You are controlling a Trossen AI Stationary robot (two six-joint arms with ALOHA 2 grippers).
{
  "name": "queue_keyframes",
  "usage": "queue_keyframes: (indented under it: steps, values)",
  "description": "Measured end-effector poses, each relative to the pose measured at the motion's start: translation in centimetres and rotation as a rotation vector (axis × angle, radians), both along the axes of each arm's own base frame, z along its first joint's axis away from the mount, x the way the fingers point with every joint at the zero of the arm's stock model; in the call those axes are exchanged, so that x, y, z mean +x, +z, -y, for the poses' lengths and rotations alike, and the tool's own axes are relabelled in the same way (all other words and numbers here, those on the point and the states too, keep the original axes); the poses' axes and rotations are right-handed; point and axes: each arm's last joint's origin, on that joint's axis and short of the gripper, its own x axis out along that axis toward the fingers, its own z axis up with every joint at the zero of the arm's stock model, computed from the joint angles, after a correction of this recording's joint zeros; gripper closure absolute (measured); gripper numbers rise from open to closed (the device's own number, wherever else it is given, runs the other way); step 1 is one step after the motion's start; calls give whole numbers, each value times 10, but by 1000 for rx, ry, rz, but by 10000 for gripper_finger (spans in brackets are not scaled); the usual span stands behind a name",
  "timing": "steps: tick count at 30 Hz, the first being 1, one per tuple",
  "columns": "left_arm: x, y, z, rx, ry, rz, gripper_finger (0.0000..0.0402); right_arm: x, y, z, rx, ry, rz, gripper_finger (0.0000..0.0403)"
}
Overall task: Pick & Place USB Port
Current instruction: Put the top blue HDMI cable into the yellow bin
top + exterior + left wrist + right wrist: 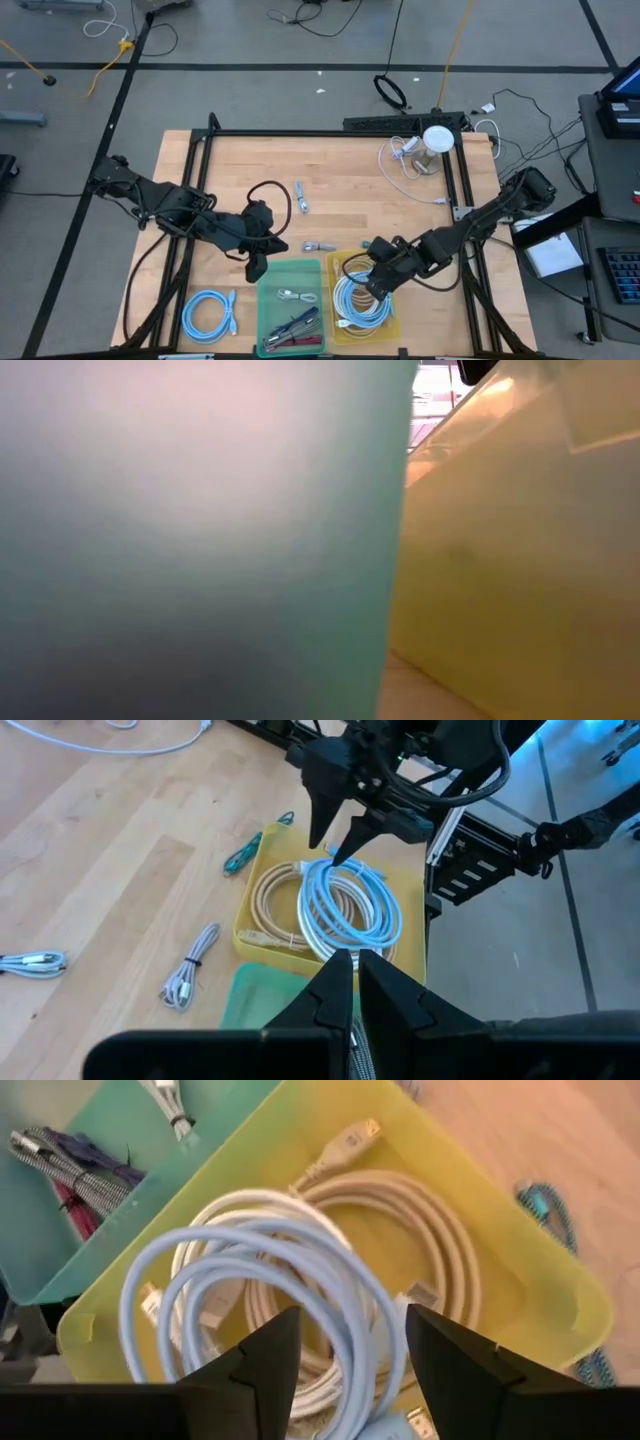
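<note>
A light blue coiled USB cable (260, 1270) lies on top of a beige coil (430, 1250) in the yellow bin (335, 262). My right gripper (345, 1350) hovers over that bin, open, with the coil's upper strands between its fingers. The left wrist view shows it (335, 840) coming down at the coil (350, 910) from above. My left gripper (255, 266) is shut and holds nothing that shows. It sits at the far left corner of the green bin (268, 280), pointing toward the yellow bin. My right gripper's open fingers (270, 1355) stand on either side of the upper strands of the light blue coil (350, 1295), slanting down from above. I cannot tell whether they touch the cable. The coil rests on the beige coil in the bin.
The green bin holds a white cable (290, 295) and a red-black one (295, 328). On the table lie silver cables (300, 196) (320, 245), a teal cable (240, 855), another light blue coil (208, 312) and a white cable with a round white object (437, 138). Both bins' walls fill the low view.
</note>
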Motion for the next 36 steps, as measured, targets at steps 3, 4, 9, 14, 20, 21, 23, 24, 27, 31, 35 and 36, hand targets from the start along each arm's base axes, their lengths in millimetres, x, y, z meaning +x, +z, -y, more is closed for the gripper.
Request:
queue_keyframes:
  steps: [3, 4, 9, 14, 20, 21, 23, 24, 27, 31, 35, 36]
  values:
    - [4, -1, 1, 3, -12, 4, 381, 1, 1, -2, -15, 21, 30, 229]
    - [9, -3, 2, -6, -29, 5, 383, 2, 2, -5, -13, 38, 54, 229]
    - [53, -45, 16, -75, -232, -59, 398, 3, 12, -19, 8, 64, 185, 230]
    - [98, -104, 38, -183, -391, -104, 400, -2, 27, -30, 52, 113, 228, 252]
    - [142, -132, 52, -288, -469, 81, 400, -25, 37, -52, 90, 155, 130, 362]
    - [148, -137, 52, -305, -476, 104, 401, -30, 37, -55, 78, 151, 110, 382]
    - [161, -148, 49, -344, -470, 141, 401, -38, 37, -58, 51, 118, 79, 393]
    - [166, -155, 47, -355, -463, 136, 401, -42, 36, -59, 43, 95, 56, 395]
    - [179, -177, 39, -377, -429, 117, 401, -50, 34, -62, 31, 66, 26, 401]
    - [192, -203, 26, -397, -417, 85, 401, -51, 35, -63, 17, 29, 63, 402]
    - [201, -213, 13, -397, -396, 105, 401, -50, 36, -64, 16, 5, 94, 402]
    - [202, -215, 9, -397, -388, 106, 401, -50, 36, -64, 9, -4, 104, 402]
